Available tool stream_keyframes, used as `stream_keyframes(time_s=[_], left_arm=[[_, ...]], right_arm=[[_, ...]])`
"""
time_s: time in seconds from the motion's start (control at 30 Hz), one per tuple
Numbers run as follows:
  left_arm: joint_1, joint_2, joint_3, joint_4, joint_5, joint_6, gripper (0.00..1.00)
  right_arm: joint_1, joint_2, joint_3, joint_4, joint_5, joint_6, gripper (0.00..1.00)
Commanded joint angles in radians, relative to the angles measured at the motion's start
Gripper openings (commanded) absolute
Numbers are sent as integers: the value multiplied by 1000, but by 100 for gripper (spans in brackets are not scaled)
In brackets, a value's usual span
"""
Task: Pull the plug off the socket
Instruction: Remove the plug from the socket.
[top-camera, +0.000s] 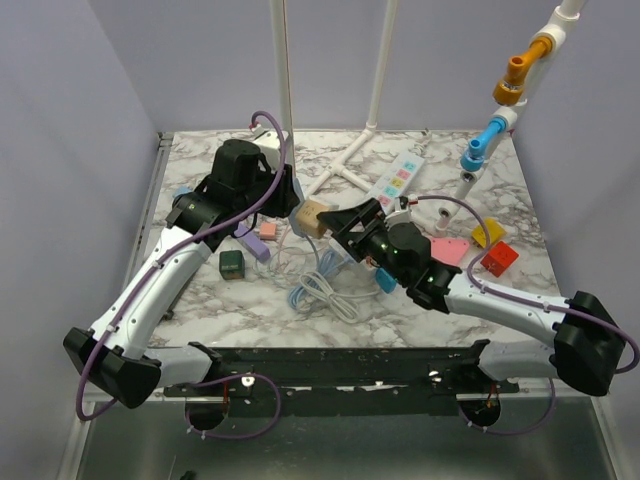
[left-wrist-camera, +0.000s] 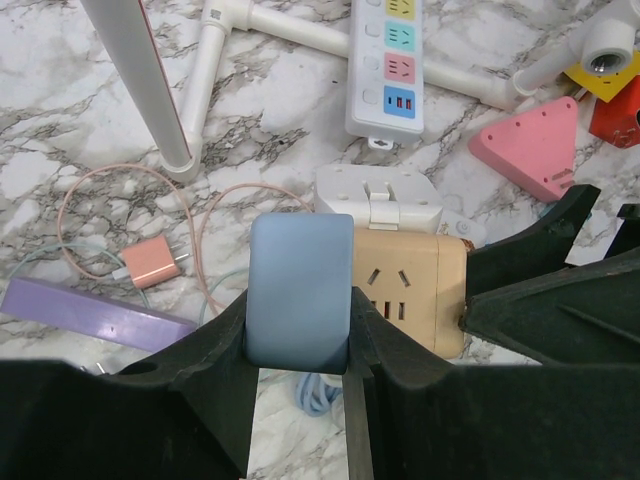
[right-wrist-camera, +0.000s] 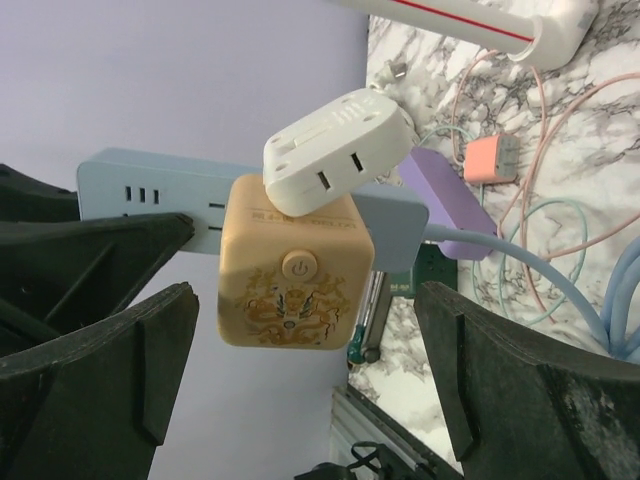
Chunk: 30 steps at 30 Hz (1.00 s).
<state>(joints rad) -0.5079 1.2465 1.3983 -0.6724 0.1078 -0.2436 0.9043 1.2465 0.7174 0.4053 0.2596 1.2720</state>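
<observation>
Left jaws clamped on the broad faces of a pale-blue strip (left-wrist-camera: 299, 290), which they hold in the air above the desk (top-camera: 250, 322), near the end away from its cable. A tan cube (right-wrist-camera: 290, 265) is seated in the strip's socket face. This cube is probably the plug to be removed, though a white adapter (right-wrist-camera: 335, 150) perched on its top could also be meant. Right jaws stand wide apart, one on either side of the cube and touching nothing. The cube looks like light, rigid, glossy plastic, so it should neither crush nor flex, but its smooth faces may slip under a weak grip. The prongs are hidden and are likely to resist the pull. The best hold appears to be on two opposite flat sides, low on the body and clear of the round button (right-wrist-camera: 297, 265) and the adapter. The pull should run straight away from the strip, because a tilted pull could bind the prongs or knock the adapter loose.
</observation>
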Motion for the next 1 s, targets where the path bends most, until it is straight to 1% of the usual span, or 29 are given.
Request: stream_keyframes(time_s=[0.0, 0.07, 0.13, 0.33, 0.4, 0.5, 0.6, 0.63, 0.73, 0.8, 0.83, 0.93, 0.97], left_arm=[[-2, -44, 1, 96, -28, -10, 0], [-3, -47, -2, 94, -28, -10, 0], [-3, -50, -5, 93, -30, -12, 0], [-7, -52, -13, 90, -23, -23, 0], [-7, -54, -18, 90, -20, -27, 0], [-9, -56, -25, 89, -11, -31, 0], [-11, -59, -31, 86, -5, -37, 0], [-12, -59, -32, 87, -4, -37, 0], [-14, -62, -35, 86, -2, -37, 0], [-14, -66, -36, 83, 4, -39, 0], [-12, -67, -36, 80, 5, -40, 0], [-14, -68, -41, 80, 6, -40, 0], [-14, -68, -43, 82, 7, -40, 0]], right_arm=[[10, 28, 12, 24, 68, 31, 100], [16, 70, 33, 64, 53, 33, 100], [26, 113, 70, 68, 44, 32, 100], [61, 162, 92, 111, 100, 50, 99], [64, 158, 84, 121, 117, 53, 93], [66, 139, 56, 150, 148, 57, 80], [65, 141, 49, 177, 156, 52, 70], [66, 147, 58, 173, 151, 49, 68], [67, 173, 77, 168, 125, 60, 69], [67, 185, 85, 174, 121, 63, 77], [67, 189, 88, 170, 116, 62, 78], [68, 192, 92, 170, 117, 58, 77], [68, 191, 91, 170, 117, 58, 74]])
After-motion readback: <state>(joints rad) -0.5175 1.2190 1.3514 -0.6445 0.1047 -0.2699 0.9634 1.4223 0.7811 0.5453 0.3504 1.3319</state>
